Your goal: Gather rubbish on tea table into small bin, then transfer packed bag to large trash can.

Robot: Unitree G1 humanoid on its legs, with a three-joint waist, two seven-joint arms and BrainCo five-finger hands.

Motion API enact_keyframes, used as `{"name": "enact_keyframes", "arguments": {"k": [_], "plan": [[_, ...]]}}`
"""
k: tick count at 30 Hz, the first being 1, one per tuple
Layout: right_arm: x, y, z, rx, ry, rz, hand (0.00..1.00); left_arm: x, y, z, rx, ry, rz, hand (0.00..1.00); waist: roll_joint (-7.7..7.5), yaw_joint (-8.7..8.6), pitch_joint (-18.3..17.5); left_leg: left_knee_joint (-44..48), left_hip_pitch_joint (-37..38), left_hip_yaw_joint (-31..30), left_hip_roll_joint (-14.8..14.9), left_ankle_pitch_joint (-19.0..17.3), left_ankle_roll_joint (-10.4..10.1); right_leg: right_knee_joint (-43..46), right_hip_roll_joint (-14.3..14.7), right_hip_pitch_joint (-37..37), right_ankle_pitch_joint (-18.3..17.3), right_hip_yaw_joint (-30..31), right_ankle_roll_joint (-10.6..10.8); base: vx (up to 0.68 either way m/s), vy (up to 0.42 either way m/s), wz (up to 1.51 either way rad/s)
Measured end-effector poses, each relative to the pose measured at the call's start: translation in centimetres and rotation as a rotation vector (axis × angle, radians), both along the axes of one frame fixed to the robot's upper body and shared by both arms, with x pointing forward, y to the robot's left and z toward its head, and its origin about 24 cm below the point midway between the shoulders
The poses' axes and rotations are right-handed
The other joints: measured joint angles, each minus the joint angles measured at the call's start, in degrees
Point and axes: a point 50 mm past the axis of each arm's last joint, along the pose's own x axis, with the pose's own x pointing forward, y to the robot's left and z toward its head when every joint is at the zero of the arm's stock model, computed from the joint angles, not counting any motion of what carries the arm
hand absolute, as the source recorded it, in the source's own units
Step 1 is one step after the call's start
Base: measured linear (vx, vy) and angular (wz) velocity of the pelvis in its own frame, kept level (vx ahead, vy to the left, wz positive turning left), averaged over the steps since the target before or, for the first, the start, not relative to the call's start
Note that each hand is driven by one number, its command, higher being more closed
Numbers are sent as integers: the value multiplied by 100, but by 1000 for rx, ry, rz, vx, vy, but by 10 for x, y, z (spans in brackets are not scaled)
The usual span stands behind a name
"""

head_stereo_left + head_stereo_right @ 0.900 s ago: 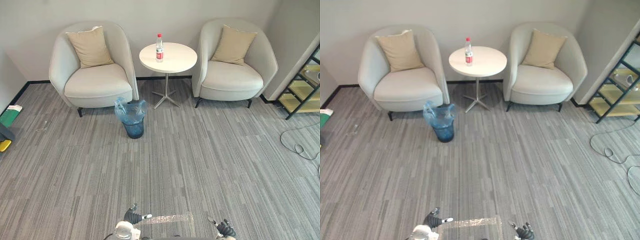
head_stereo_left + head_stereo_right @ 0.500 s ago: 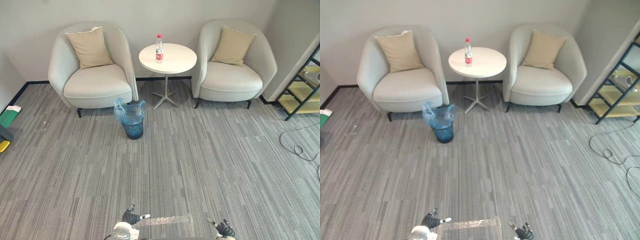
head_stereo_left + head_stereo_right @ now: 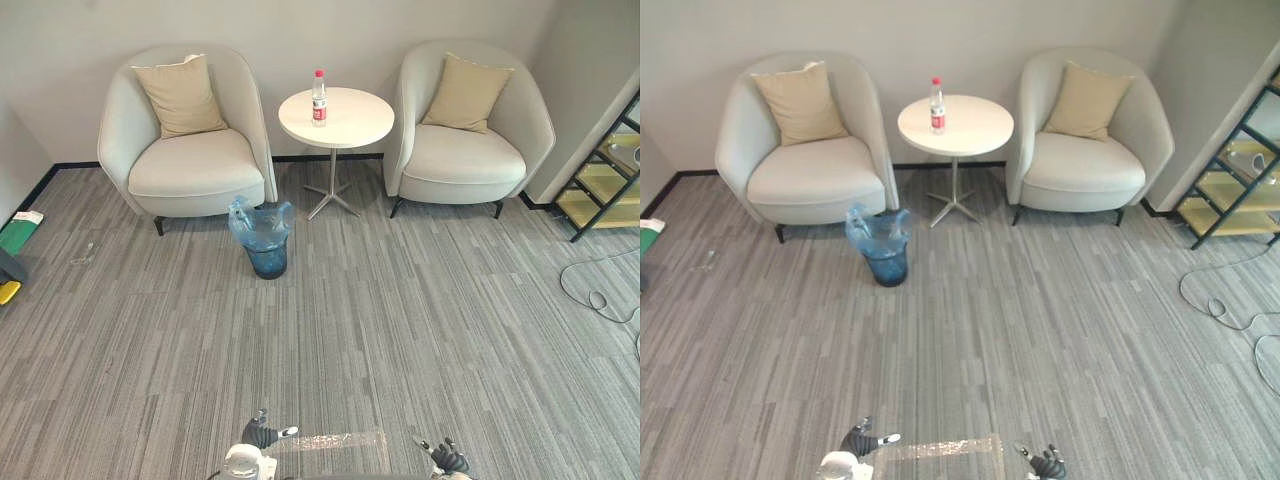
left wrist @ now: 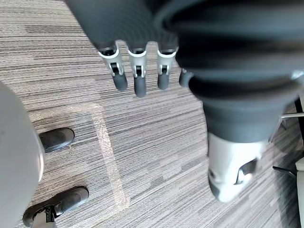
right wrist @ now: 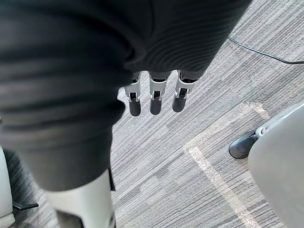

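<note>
A clear plastic bottle (image 3: 319, 97) with a red cap and red label stands upright on the round white tea table (image 3: 350, 118) between two armchairs at the far wall. On the carpet in front of the left chair stands a small bin (image 3: 263, 236) lined with a blue plastic bag. My left hand (image 3: 262, 434) and right hand (image 3: 446, 459) hang low at the near edge, far from the table. In the wrist views the left hand's fingers (image 4: 137, 75) and the right hand's fingers (image 5: 154, 96) hang relaxed over bare carpet, holding nothing.
Two light grey armchairs (image 3: 190, 140) (image 3: 468, 130) with beige cushions flank the table. A dark metal shelf (image 3: 608, 175) stands at the right wall. A rectangle of clear tape (image 3: 330, 448) marks the carpet between my hands. Green and yellow objects (image 3: 14, 240) lie at the far left.
Nothing in the room has moved. The view has shifted very slightly, and both hands still sit at the near edge.
</note>
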Motion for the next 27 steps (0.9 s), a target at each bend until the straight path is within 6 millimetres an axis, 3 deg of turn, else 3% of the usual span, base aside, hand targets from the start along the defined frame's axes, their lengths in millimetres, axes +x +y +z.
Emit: {"name": "enact_keyframes", "arguments": {"k": [6,9,14,17,18,19,21,24,27], "plan": [[7,-1,2,-23,-7,79,0,2,0,0,0,-2,4,0,8,18,6,-22,-40,313,46,-55,-6,103,53,-221,-8,297,5,7,-18,-26],[14,1,3,-19,-18,92,0,4,3,1,7,-2,3,0,-10,36,13,277,-226,700,169,-255,-44,364,140,-538,-84,464,13,22,-31,-63],[12,0,3,-18,-16,84,0,9,-1,3,5,-13,-24,0,-3,-1,117,758,-247,737,354,-592,-190,717,152,-554,-424,-1,-27,55,-69,-7],[12,0,3,-18,-18,84,0,15,-2,5,2,-32,-28,0,-52,-13,186,2076,-715,755,616,-944,-394,977,193,-523,-679,-85,-194,106,-147,15],[13,-1,3,-20,-21,85,0,21,-3,8,0,-56,-29,0,-54,16,249,2976,-1060,796,784,-959,-393,1088,198,-487,-702,-52,-217,140,-163,-13],[14,-4,4,-29,-28,85,0,25,-5,10,-7,-74,-26,0,47,19,351,3864,-1365,872,1020,-891,-363,1111,248,-360,-715,5,-227,174,-103,-30],[18,-8,6,-44,-37,80,0,26,-9,10,-18,-81,-18,0,128,38,489,4630,-1665,858,1155,-1038,-384,1120,242,-124,-789,222,-356,206,-15,-44],[21,-12,7,-55,-42,81,0,32,-18,12,-41,-98,-24,0,129,19,548,4203,-2036,847,927,-1214,-391,1016,40,83,-871,460,-478,212,84,-39],[31,-13,10,-62,-63,90,0,39,-23,16,-49,-127,-38,0,164,43,578,2576,-2393,678,462,-744,-283,852,-169,105,-976,742,-389,213,155,-49]]}}
